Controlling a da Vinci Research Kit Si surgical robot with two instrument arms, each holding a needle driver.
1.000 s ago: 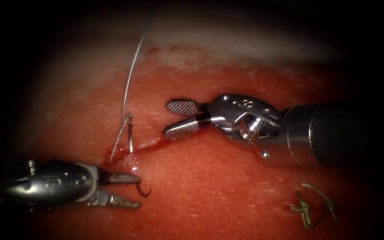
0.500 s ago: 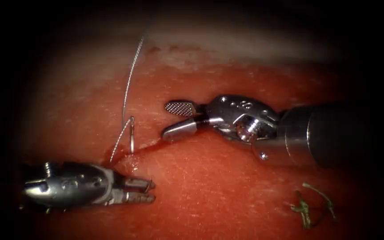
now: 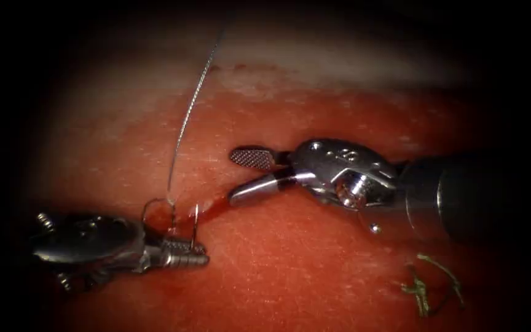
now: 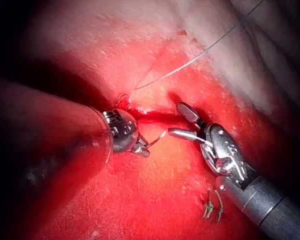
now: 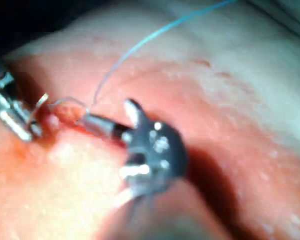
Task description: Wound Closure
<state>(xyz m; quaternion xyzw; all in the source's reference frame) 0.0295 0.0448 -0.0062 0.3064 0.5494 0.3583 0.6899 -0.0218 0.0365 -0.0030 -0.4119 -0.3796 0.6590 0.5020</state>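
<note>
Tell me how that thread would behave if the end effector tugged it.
The thread is probably floppy and light: thin, it rises in a gentle curve. On the wet tissue it might slip. The left end effector holds the needle.

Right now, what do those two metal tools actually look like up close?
Both are shiny silver metal. The right tool has two slim jaws, one with a cross-hatched gripping face, joined to a rounded wrist with small round pins and tiny engraved marks, on a thick dark shaft. The left tool has ridged jaws, a rounded silver wrist with small screws, and a dark shaft.
</note>
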